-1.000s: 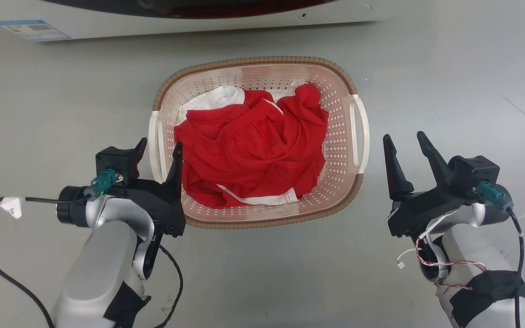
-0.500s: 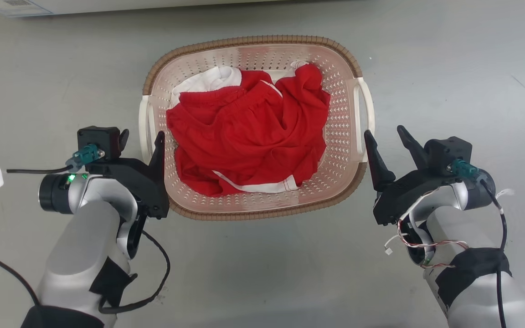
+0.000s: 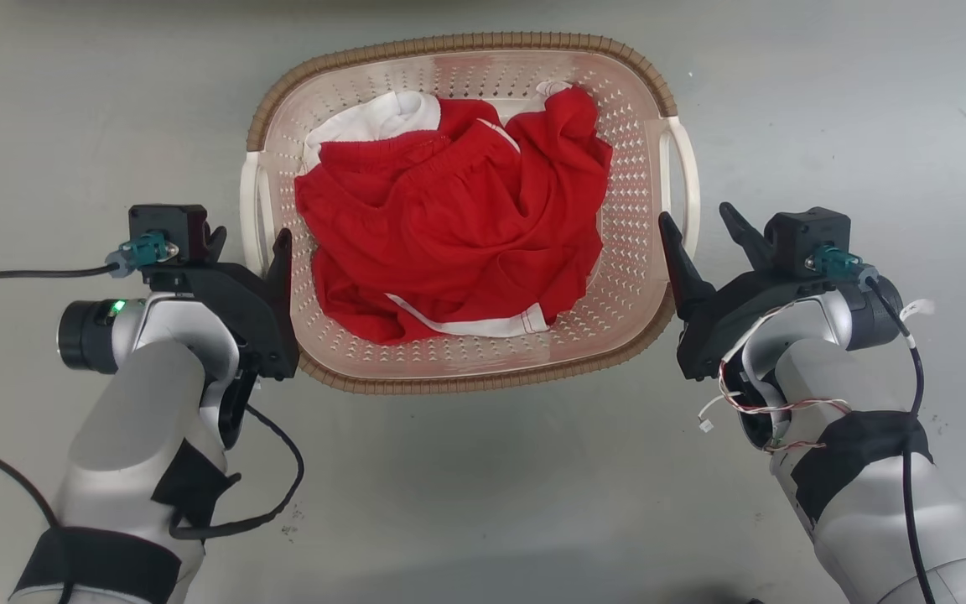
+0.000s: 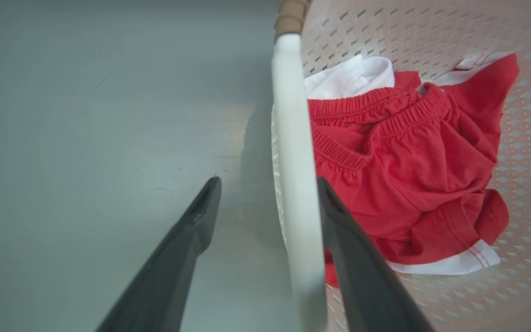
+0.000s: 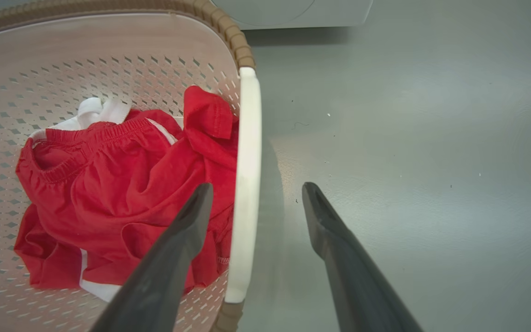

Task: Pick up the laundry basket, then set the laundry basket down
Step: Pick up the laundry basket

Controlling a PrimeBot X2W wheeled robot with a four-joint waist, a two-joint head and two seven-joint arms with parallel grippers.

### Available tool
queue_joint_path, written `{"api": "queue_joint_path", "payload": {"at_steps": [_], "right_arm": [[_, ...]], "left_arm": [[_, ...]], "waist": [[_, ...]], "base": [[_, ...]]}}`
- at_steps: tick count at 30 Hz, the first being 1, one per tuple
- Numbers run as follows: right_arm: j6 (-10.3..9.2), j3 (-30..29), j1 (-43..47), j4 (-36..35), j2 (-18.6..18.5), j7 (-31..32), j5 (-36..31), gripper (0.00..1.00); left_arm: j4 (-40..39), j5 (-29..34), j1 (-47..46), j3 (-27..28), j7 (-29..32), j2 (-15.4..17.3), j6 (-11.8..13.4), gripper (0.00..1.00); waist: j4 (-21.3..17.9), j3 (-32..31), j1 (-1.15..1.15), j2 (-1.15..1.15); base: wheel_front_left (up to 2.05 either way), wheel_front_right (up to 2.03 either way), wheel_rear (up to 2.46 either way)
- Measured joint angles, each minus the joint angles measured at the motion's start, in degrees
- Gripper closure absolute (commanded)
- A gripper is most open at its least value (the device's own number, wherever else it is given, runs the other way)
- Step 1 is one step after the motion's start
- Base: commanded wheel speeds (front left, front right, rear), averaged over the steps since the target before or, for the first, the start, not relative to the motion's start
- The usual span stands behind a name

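Right tool [image 3: 694, 215] has closed in on the laundry basket [image 3: 458, 44] over the last second. It was parked off to the side before, now its two fingers sit either side of the white right handle [image 3: 688, 176]. The camera has dipped too, so the whole scene has slid in the picture.

Left tool [image 3: 251, 239] is doing the same on the white left handle [image 3: 250, 210]: one finger outside over the grey floor [image 3: 483, 486], the other inside the perforated wall. In the left wrist view the left tool [image 4: 269, 182] is spread apart, with the handle [image 4: 293, 138] running up between its fingers and lying close against the inner one. Same deal in the right wrist view: the right tool [image 5: 257, 186] is apart, not clamped, with the handle [image 5: 246, 184] in the gap.

The basket sits on the floor between both arms, holding a heap of red clothes [image 3: 449, 243] with some white fabric [image 3: 366, 122] poking out. A washer [image 5: 293, 11] peeks in behind it.
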Motion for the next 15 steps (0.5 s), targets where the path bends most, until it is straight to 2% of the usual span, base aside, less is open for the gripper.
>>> {"api": "queue_joint_path", "payload": {"at_steps": [15], "right_arm": [[0.0, 2.19, -2.57, 4.12, 0.13, -0.52, 1.96, 0.0]], "left_arm": [[4.53, -0.79, -3.83, 0.3, 1.23, -0.76, -0.67, 0.0]], "waist": [[0.05, 1.95, 0.0, 0.0]], "base": [[0.0, 0.0, 0.0]]}}
